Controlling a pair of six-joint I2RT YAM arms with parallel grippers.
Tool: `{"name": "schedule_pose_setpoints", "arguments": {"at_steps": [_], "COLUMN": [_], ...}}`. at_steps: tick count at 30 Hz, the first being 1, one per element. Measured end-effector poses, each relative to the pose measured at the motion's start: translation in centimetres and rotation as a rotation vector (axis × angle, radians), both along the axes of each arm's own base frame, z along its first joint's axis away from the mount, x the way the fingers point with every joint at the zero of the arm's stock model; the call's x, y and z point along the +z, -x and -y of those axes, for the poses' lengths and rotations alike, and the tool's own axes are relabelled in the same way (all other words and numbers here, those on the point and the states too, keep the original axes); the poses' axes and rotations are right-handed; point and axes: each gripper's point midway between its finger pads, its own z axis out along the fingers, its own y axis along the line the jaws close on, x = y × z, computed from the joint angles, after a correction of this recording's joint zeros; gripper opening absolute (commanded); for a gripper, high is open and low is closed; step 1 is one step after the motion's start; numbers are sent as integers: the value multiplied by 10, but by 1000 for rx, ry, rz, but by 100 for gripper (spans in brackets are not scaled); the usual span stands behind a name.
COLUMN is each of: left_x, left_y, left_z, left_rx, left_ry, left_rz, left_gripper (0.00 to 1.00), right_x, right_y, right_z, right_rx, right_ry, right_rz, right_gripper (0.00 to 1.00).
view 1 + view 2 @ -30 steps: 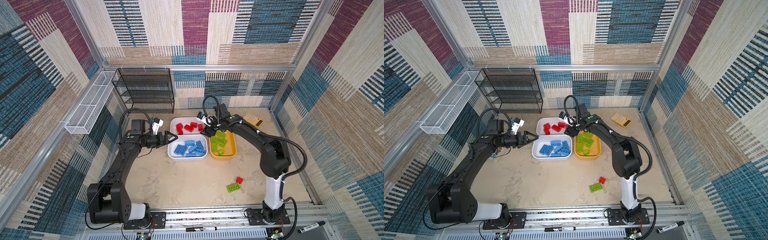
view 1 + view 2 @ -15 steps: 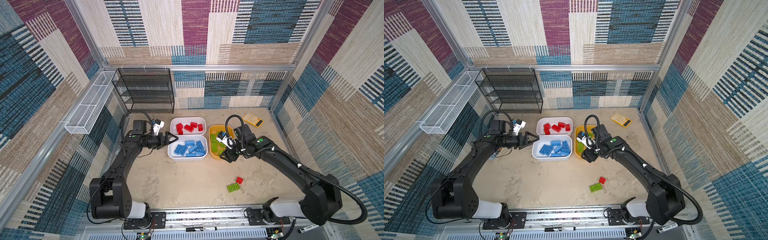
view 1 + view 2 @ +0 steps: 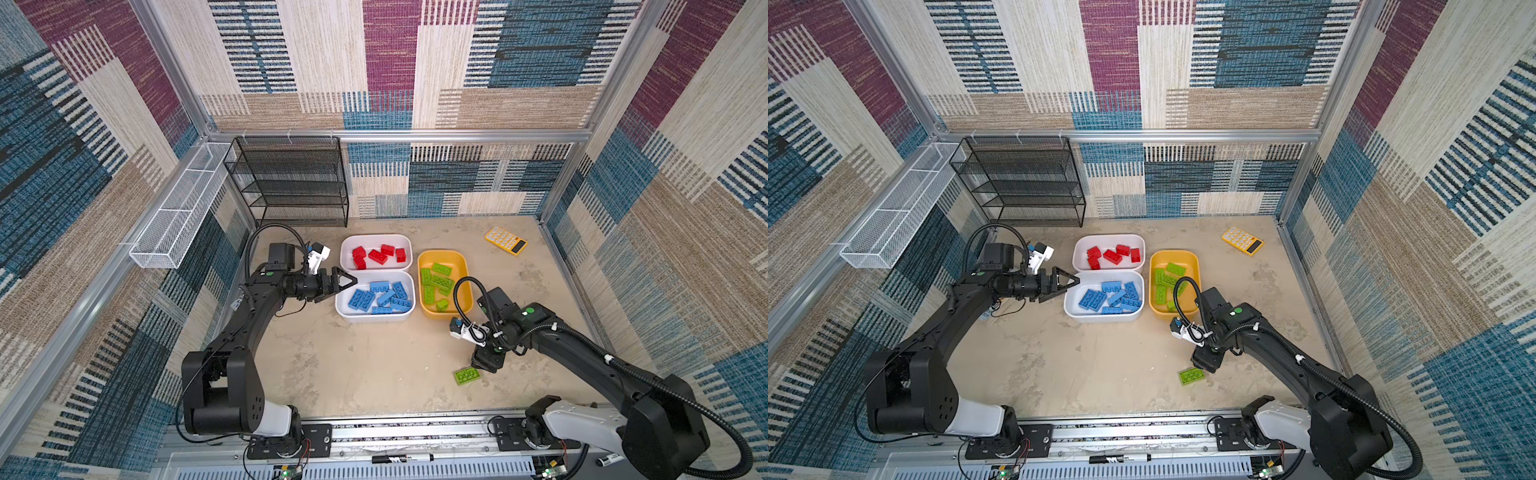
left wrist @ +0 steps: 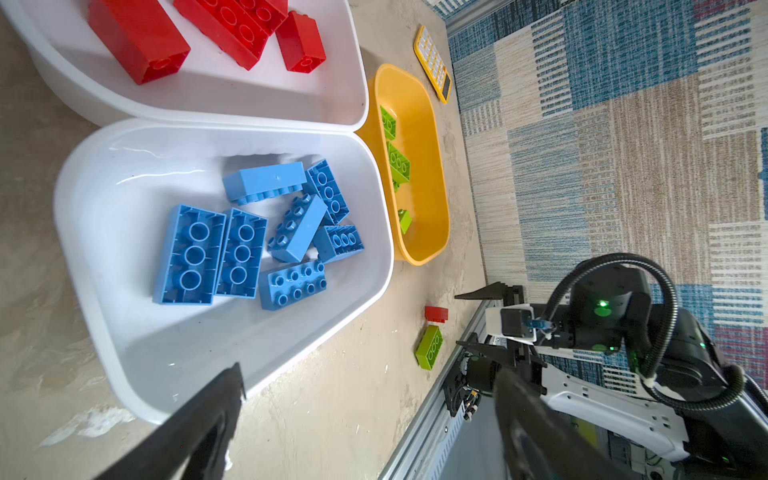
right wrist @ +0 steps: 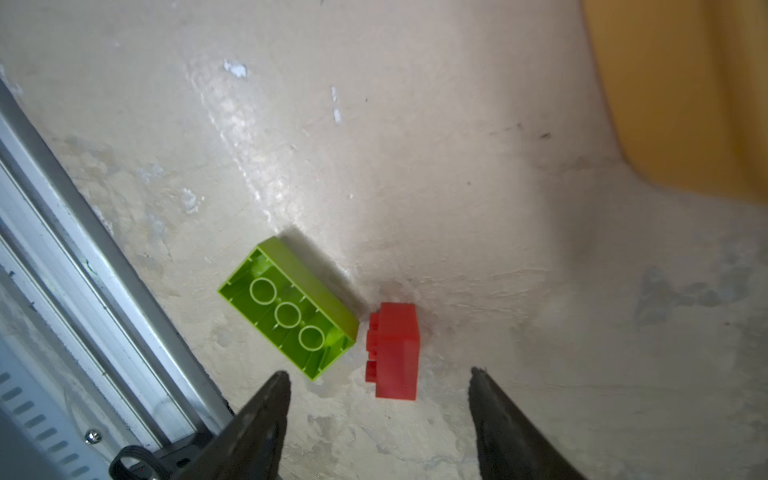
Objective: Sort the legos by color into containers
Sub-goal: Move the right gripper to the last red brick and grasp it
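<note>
Our right arm (image 3: pixel 582 345) has swung from the tubs (image 3: pixel 462 266) to the front of the desk (image 3: pixel 374 365); the right jaws, apart, point at the small red brick (image 5: pixel 395 351) just ahead, lengthwise to their gap, green brick (image 5: pixel 289 307) crowding one side. The left jaws, wide apart, wait far off.

Left gripper (image 3: pixel 350 282) reaches level, jaws wide; right gripper (image 5: pixel 378 373) points down (elbow bent), its 2 fingers parted.
</note>
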Motion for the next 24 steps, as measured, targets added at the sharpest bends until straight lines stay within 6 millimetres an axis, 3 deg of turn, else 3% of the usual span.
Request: {"name": "schedule_pose_setpoints", "arguments": {"at_steps": [8,16,24], "left_x": [-1,-1,-1], "left_y": [2,2,2], "left_z": [0,0,0], "left_rx": [-3,-7,-7], "left_ry": [-2,-5,-5], "left_rz": [-5,-1,0], "left_gripper": [96,96,95], "right_x": [-28,-27,-19], "right_y": [1,-8,-21], "right_z": [12,17,14], "right_rx": [-7,-29,-47], "right_ry": [71,83,57], "right_rz": [-24,8,41], "right_gripper": [54,46,43]}}
